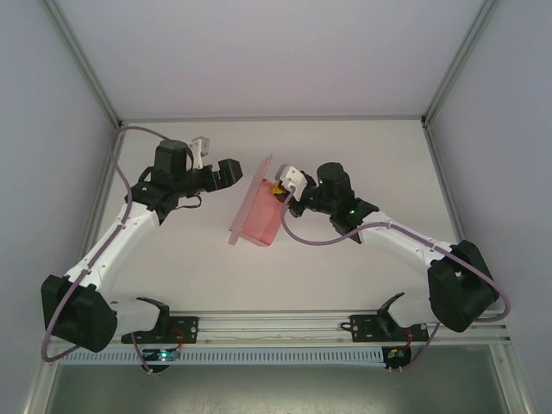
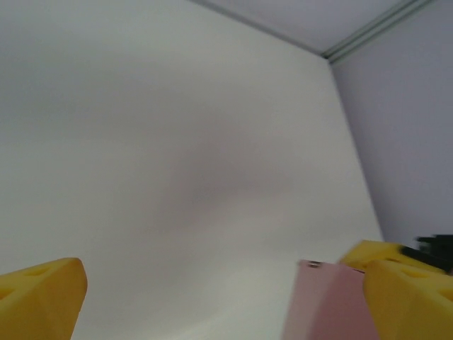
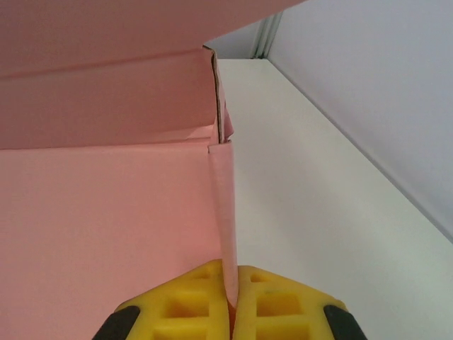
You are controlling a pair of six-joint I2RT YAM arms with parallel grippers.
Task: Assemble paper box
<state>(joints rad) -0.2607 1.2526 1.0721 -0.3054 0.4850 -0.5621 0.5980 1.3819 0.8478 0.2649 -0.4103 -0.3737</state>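
Currently, the right gripper (image 3: 230, 297) is clamped on a thin side wall of the pink paper box (image 1: 259, 211). The box is partly folded, with one flap raised, near the middle of the white table (image 1: 362, 276). The left gripper (image 1: 228, 171) is fully released, with its jaws spread, just beside the box's left edge.

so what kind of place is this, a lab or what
Probably a robot lab test cell: a plain white table boxed in by pale walls on aluminium framing, a left arm and right arm bolted to a rail, and a pink paper box between them.
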